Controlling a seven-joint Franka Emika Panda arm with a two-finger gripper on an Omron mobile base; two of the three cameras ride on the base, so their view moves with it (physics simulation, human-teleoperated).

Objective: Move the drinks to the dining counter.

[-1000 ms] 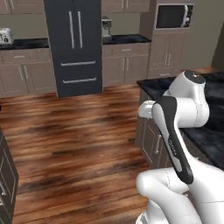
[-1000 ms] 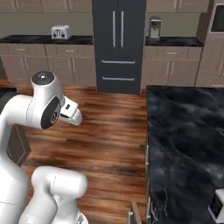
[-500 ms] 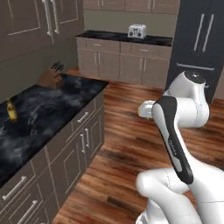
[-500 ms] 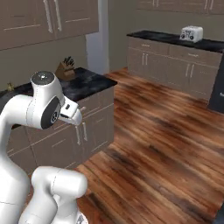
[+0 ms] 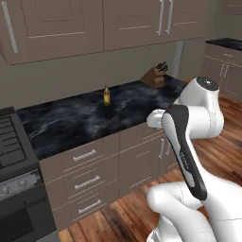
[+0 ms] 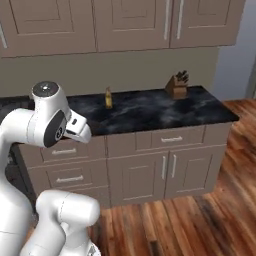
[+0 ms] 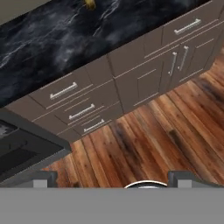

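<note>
A slim amber bottle (image 5: pixel 107 96) (image 6: pixel 108 98), one of the drinks, stands upright near the back of a black marble worktop (image 5: pixel 71 120) (image 6: pixel 150 112) under panelled wall cabinets. Its base shows at the top edge of the hand view (image 7: pixel 89 3). My gripper (image 7: pixel 111 178) is open and empty, its fingertips (image 7: pixel 43 177) wide apart. It hangs over the wood floor in front of the worktop's drawers, well short of the bottle. The arm is folded close to the base. The dining counter is out of view.
A wooden knife block (image 5: pixel 155 74) (image 6: pixel 177 86) stands at the worktop's right end. A dark stove (image 5: pixel 12 142) (image 7: pixel 17 144) adjoins the worktop on the left. Drawers and cabinet doors (image 6: pixel 167 167) face me, with wood floor (image 7: pixel 144 131) between.
The whole picture has swung: the base turned from the fridge and open floor to face the worktop with the bottle. The arm's pose and the open gripper look unchanged.
</note>
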